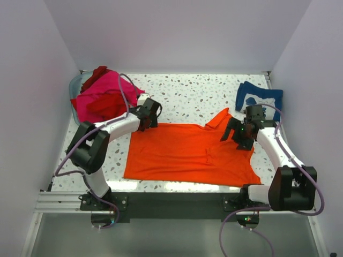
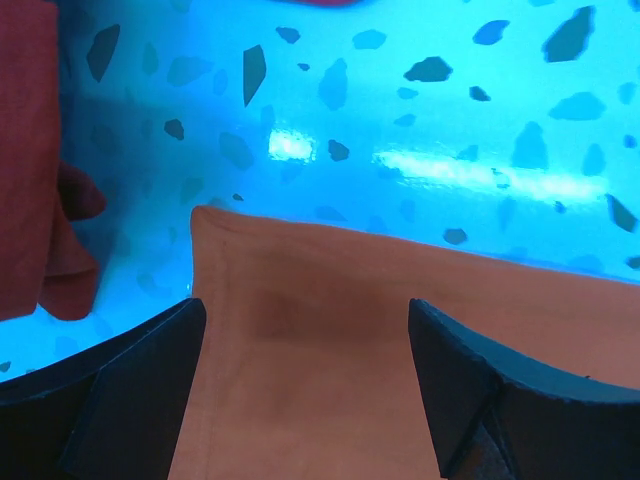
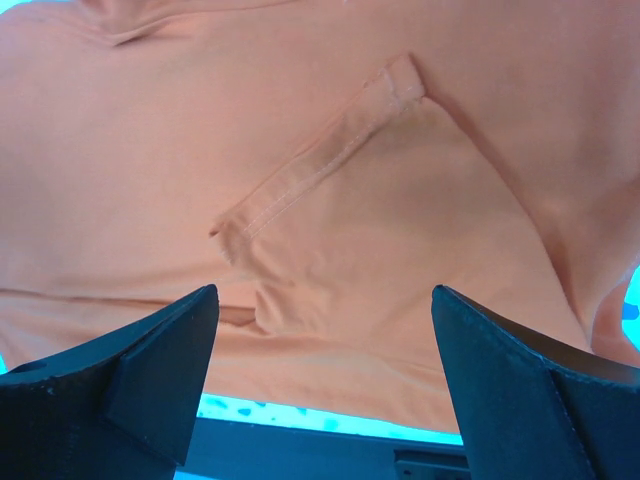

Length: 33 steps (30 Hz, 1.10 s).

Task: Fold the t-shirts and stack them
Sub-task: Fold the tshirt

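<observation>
A bright orange t-shirt (image 1: pixel 187 152) lies spread flat in the middle of the table. My left gripper (image 1: pixel 149 116) is open over its far left corner (image 2: pixel 300 340), with cloth between the two fingers. My right gripper (image 1: pixel 240 134) is open over the shirt's right side, where a sleeve hem (image 3: pixel 320 160) shows. A pile of hot pink (image 1: pixel 110 88) and red (image 1: pixel 107 107) shirts sits at the far left. A navy blue shirt with white print (image 1: pixel 258 99) lies folded at the far right.
A clear bin (image 1: pixel 76 85) holds part of the pink and red pile at the far left. White walls close in the table on three sides. The dark base rail (image 1: pixel 171 201) runs along the near edge.
</observation>
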### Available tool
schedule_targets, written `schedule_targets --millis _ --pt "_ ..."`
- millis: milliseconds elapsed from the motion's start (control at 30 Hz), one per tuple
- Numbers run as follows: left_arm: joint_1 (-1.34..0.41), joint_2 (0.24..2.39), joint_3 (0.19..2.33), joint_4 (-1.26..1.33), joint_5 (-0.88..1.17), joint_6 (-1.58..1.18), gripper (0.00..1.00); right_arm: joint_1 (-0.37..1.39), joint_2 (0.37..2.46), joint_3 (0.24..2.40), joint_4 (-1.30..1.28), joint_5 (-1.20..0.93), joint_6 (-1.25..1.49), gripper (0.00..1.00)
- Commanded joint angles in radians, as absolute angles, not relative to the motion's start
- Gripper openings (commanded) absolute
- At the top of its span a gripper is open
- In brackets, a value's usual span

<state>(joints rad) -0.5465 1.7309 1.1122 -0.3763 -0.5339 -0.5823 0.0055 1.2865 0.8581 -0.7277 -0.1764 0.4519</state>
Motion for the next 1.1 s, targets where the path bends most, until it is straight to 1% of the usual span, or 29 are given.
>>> schedule_targets --millis 0,100,233,400,467,500,567,700,767,867,1067 --pt "-0.503 1.801 1.184 -0.396 -0.578 -0.558 0.86 0.003 1.24 0.917 -0.781 -0.236 0.423 0.9" --pt "-0.466 1.83 1.183 -0.387 -0.569 -0.568 0.82 0.002 1.212 0.934 -0.814 -0.233 0.41 0.9" --pt "-0.422 1.833 1.155 -0.365 -0.561 -0.578 0.8 0.003 1.198 0.933 -0.824 -0.226 0.394 0.9" --pt "-0.411 1.839 1.143 -0.338 -0.569 -0.571 0.77 0.002 1.203 0.899 -0.807 -0.238 0.393 0.9" --pt "-0.407 1.847 1.144 -0.331 -0.569 -0.568 0.75 0.003 1.204 0.89 -0.799 -0.241 0.393 0.9" --pt "-0.405 1.85 1.146 -0.324 -0.563 -0.565 0.72 0.003 1.204 0.884 -0.796 -0.242 0.391 0.9" --pt "-0.4 1.862 1.15 -0.322 -0.561 -0.558 0.68 0.003 1.203 0.877 -0.798 -0.242 0.39 0.9" --pt "-0.39 1.881 1.157 -0.313 -0.555 -0.552 0.55 0.002 1.2 0.865 -0.798 -0.241 0.38 0.9" --pt "-0.38 1.89 1.16 -0.311 -0.552 -0.551 0.51 0.002 1.2 0.859 -0.801 -0.242 0.379 0.9" --pt "-0.373 1.896 1.16 -0.308 -0.551 -0.543 0.49 0.002 1.2 0.854 -0.799 -0.242 0.374 0.9" --pt "-0.365 1.896 1.155 -0.301 -0.548 -0.534 0.4 0.003 1.197 0.851 -0.799 -0.247 0.374 0.9"
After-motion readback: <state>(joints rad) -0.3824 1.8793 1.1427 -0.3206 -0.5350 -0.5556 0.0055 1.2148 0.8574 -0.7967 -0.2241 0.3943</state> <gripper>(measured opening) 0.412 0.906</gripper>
